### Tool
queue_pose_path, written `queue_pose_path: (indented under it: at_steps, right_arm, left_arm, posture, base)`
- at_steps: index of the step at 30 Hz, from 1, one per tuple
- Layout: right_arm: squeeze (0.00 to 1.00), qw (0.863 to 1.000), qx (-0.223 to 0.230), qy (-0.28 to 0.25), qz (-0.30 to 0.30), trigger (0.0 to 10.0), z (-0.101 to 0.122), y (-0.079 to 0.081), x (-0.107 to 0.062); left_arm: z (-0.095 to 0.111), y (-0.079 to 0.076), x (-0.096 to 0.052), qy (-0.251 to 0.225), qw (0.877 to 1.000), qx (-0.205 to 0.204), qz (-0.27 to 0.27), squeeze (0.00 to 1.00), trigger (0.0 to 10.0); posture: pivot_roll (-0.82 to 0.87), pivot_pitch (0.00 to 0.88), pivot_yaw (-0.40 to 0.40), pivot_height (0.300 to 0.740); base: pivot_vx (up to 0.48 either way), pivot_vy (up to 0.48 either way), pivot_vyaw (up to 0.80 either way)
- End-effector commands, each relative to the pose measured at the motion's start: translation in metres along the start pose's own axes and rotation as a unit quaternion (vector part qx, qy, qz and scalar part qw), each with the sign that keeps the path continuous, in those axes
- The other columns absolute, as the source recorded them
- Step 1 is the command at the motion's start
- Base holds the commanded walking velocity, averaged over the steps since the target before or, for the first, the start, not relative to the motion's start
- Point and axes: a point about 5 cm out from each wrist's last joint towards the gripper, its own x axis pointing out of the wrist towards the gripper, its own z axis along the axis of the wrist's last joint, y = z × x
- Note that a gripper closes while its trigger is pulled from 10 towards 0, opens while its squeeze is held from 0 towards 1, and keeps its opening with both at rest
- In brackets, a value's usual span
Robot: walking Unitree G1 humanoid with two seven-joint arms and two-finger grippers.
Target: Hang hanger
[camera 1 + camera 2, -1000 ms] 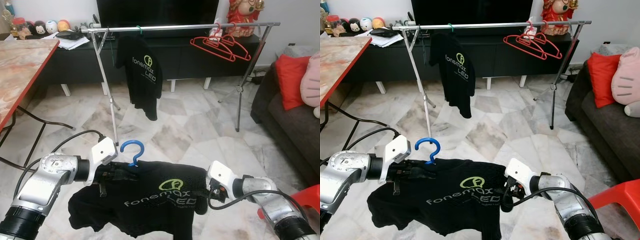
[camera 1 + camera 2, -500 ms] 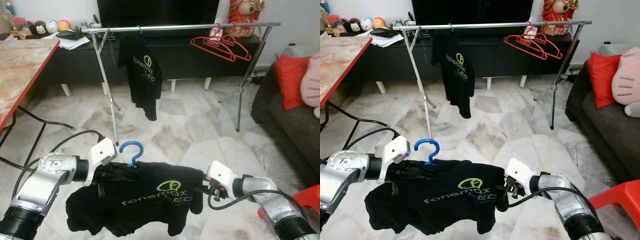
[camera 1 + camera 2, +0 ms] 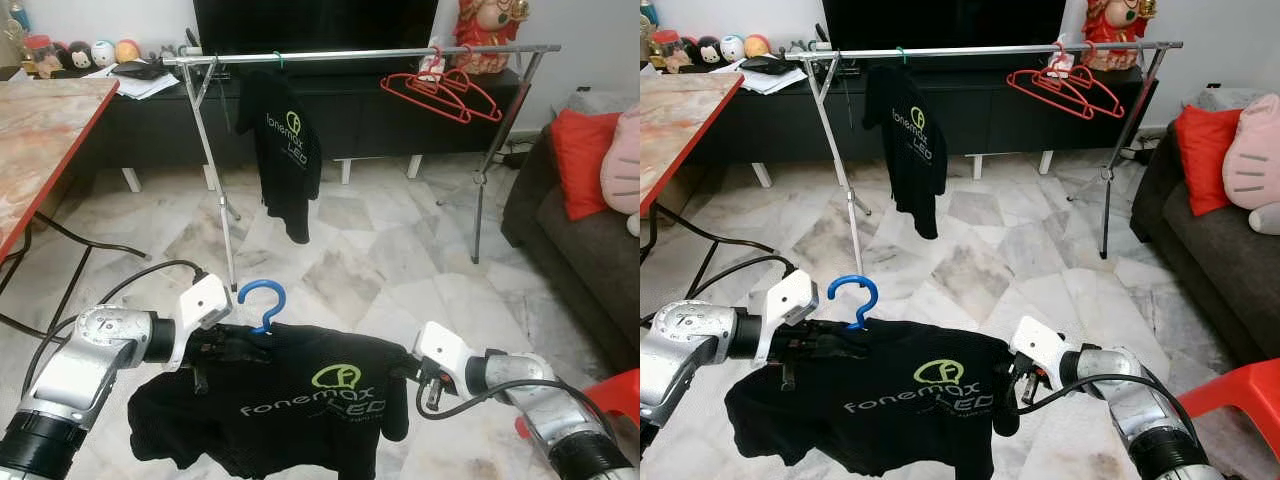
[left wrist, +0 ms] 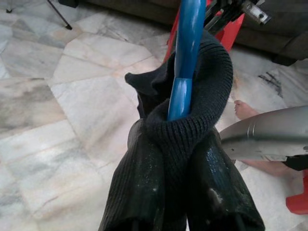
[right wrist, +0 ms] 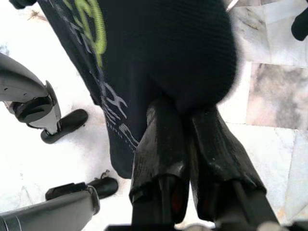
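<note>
Btwn both claws: blue hanger [image 3: 262, 300] w/ black shirt [image 3: 290, 400].

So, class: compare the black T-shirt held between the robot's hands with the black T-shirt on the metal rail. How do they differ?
The held black T-shirt is spread wide between the left hand and right hand; the railed black T-shirt hangs narrow and straight. The held one's hanger is blue; the railed one's hook is green. Both carry the same green and white logo.
</note>
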Motion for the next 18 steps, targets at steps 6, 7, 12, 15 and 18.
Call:
queue_pose_path:
  at_steps: [6,7,12,15,18]
  right_arm:
    - [0.0,1.0,-0.014,-0.007,0.001,0.0,0.006,-0.003,0.002]
    - [0.0,1.0,-0.014,-0.007,0.001,0.0,0.006,-0.003,0.002]
    - [0.0,1.0,-0.024,0.002,-0.006,0.0,0.007,-0.006,-0.001]
    - [0.0,1.0,-0.03,0.005,-0.008,0.0,0.007,-0.007,-0.002]
    - [0.0,0.999,-0.034,0.007,-0.009,0.0,0.007,-0.008,-0.002]
  left_arm:
    - [0.003,0.003,0.001,0.006,1.0,0.019,0.013,0.0,10.0]
    - [0.003,0.003,0.001,0.006,1.0,0.019,0.013,0.0,10.0]
    - [-0.008,0.016,0.0,0.042,0.996,0.027,0.072,0.0,10.0]
    - [-0.012,0.021,0.0,0.05,0.994,0.021,0.097,0.0,10.0]
    - [-0.017,0.026,0.0,0.061,0.99,0.018,0.124,0.0,10.0]
  posture:
    - [-0.04,0.015,-0.042,0.74]
    - [-0.04,0.015,-0.042,0.74]
    - [-0.04,0.015,-0.043,0.74]
    - [-0.04,0.015,-0.043,0.74]
    - [-0.04,0.015,-0.041,0.74]
  base:
    - [0.0,0.0,0.0]
    - [0.0,0.0,0.0]
    - [0.0,0.0,0.0]
    - [0.0,0.0,0.0]
    - [0.0,0.0,0.0]
